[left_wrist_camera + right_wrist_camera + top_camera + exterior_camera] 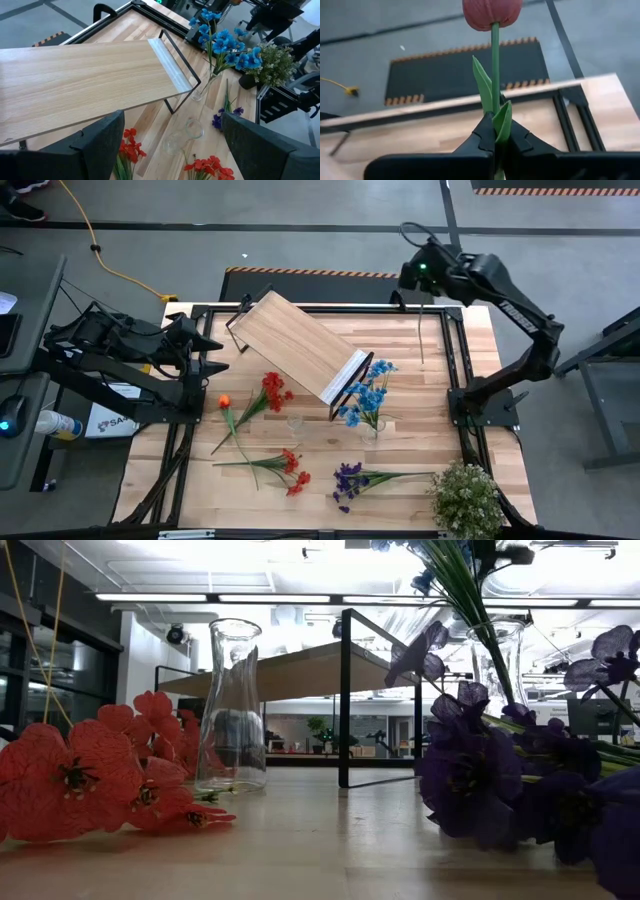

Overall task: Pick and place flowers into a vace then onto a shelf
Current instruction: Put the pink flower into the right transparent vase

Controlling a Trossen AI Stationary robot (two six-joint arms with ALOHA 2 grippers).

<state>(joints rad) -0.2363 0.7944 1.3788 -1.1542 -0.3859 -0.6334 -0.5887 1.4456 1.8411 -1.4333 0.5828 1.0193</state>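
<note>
My right gripper (496, 124) is up over the table's far right corner (412, 280), shut on a dark red tulip (492, 12). Its thin stem (421, 335) trails below. Blue flowers (366, 390) stand with their stems in a glass vase (202, 90). An empty vase (232, 710) stands upright beside it. The shelf (300, 345) stands askew at mid-table on its black frame ends. An orange tulip (224, 402), red flowers (272, 390), more red ones (288, 470) and purple ones (350, 480) lie flat on the table. My left gripper (172, 150) waits open at the left edge (205, 345). My right gripper pinches the tulip's green stem (495, 107) between its two fingers, below the head and beside a leaf (502, 122). The stem runs on past the fingertips to the head, and the tulip is lifted clear of the table.
A bushy pale green plant (465, 495) stands at the near right corner. Black frame rails (455, 350) run along the table's edges. Bare wood (430, 430) shows right of the blue flowers.
</note>
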